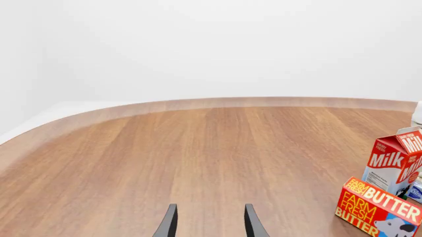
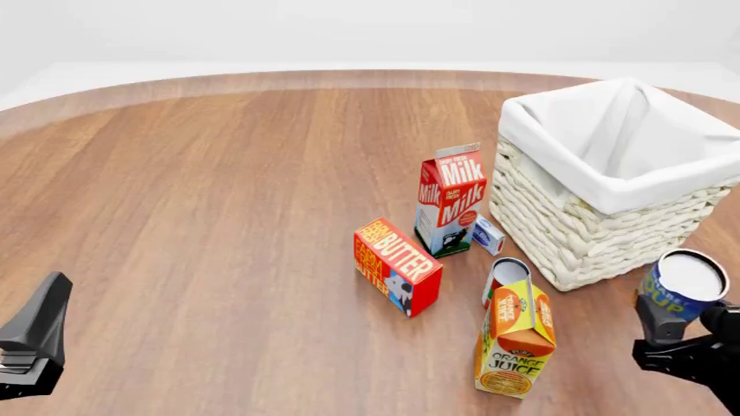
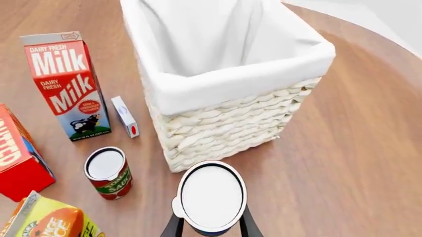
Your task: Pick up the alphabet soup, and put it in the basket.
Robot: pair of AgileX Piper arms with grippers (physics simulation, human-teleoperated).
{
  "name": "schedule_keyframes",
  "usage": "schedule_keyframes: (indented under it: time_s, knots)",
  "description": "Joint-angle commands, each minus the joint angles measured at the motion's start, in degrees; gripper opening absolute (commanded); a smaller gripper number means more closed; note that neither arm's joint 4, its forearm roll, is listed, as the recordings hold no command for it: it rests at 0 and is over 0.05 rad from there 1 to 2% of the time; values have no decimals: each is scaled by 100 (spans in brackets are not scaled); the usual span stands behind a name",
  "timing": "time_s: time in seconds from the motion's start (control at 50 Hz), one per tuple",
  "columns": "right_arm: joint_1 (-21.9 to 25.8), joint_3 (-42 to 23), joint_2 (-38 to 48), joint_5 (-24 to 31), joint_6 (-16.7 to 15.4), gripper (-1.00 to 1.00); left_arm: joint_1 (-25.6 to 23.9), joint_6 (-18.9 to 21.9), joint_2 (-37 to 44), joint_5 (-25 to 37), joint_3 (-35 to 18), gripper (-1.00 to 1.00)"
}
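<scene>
The alphabet soup can (image 2: 684, 286), with blue and yellow label and a silvery-white lid, is held upright in my right gripper (image 2: 682, 334) above the table, just in front of the basket (image 2: 601, 217). In the right wrist view the can's lid (image 3: 211, 196) sits between the fingers, close to the basket's woven wall (image 3: 224, 126). The basket is whitish wicker with a white cloth liner and looks empty. My left gripper (image 1: 209, 223) is open and empty, low over bare table at the front left (image 2: 33, 342).
A milk carton (image 2: 451, 201), a small white box (image 2: 488, 234), a red butter box (image 2: 397, 265), a red-and-white-labelled can (image 2: 505, 279) and an orange juice carton (image 2: 516, 338) stand left of the basket and my right gripper.
</scene>
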Motion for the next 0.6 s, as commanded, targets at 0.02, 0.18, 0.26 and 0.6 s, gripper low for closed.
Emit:
schedule_keyframes:
  time_s: [0.02,0.18,0.26,0.6]
  knots:
    - [-10,-5,-598,393,-8,-100,0,0,0,0,0,100]
    - [26,-10,-645,349,-30,-100,0,0,0,0,0,100]
    - [44,-60,-715,416,-12,-100,0,0,0,0,0,100]
    - [21,-766,-1468,1444,-94,-100,0,0,0,0,0,100]
